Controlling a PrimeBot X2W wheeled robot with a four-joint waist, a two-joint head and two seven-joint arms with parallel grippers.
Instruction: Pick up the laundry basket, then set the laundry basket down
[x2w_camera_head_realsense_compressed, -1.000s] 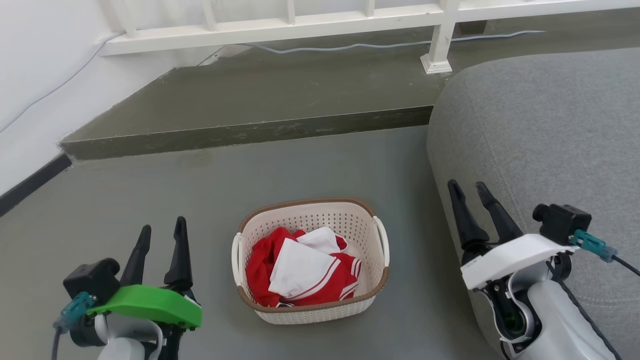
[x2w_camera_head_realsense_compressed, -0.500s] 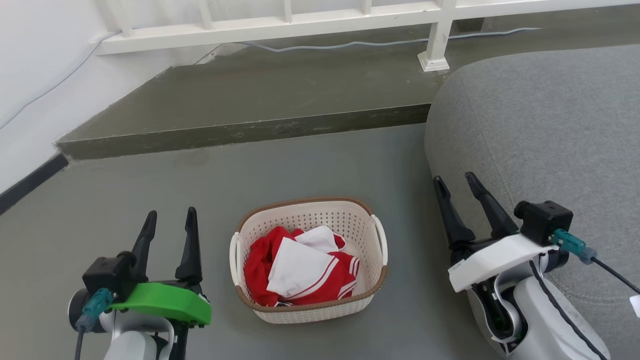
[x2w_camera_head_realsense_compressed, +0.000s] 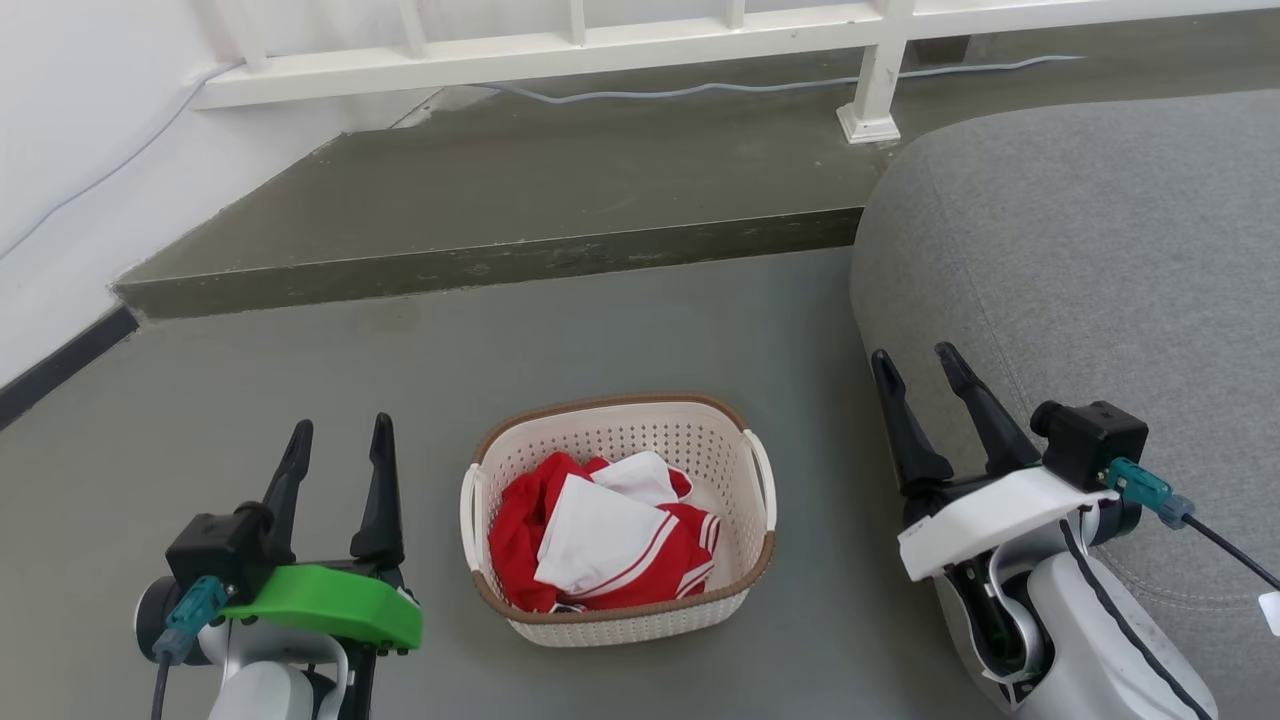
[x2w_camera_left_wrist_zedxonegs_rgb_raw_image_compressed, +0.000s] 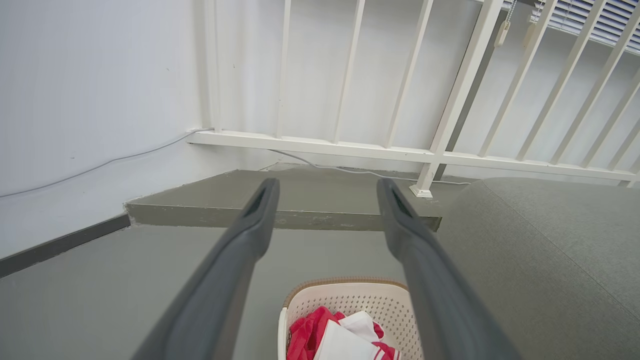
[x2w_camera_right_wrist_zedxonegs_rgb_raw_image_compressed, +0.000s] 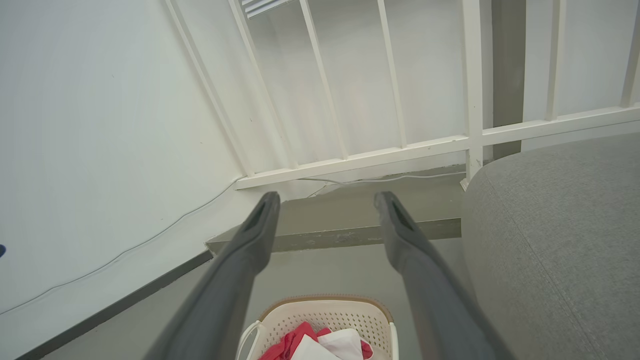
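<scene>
1. The left gripper, capped in green, is seen at the lower left of the head view, its two dark fingers spread apart with nothing held between them
2. The right gripper, capped in white, is held at the lower right, its fingers likewise parted and empty, near the rounded edge of a grey sofa
3. The laundry basket is set on the grey floor between the two grippers and apart from both, with red and white clothes piled inside it and its white handles turned out to either side
4. A low concrete step is seen beyond the basket
5. A white railing is fixed along the far side of the step, with a pale cable laid at its foot and a white wall at the left
</scene>
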